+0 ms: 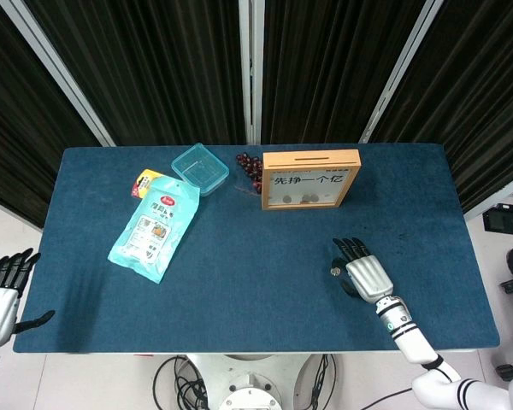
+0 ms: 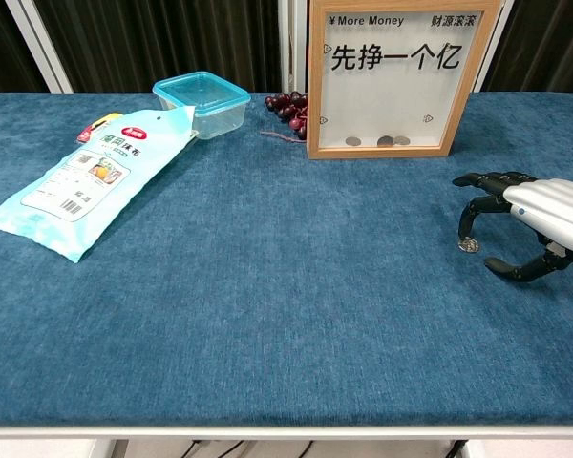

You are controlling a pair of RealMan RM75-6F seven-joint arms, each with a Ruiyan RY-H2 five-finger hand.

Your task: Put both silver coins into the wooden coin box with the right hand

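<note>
A silver coin (image 2: 469, 245) lies flat on the blue surface (image 2: 267, 286), face up, so it has no long axis. The right hand (image 2: 525, 224) arches over it, fingers spread and curved down around it, holding nothing — likely poised to pinch. The wooden coin box (image 2: 393, 76) stands upright well behind, slot on top. The left hand (image 1: 4, 286) hangs spread and empty off the surface's edge.

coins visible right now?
4: one on the cloth at the right robot hand's fingertips; three inside the box at the bottom. More may be hidden.
</note>
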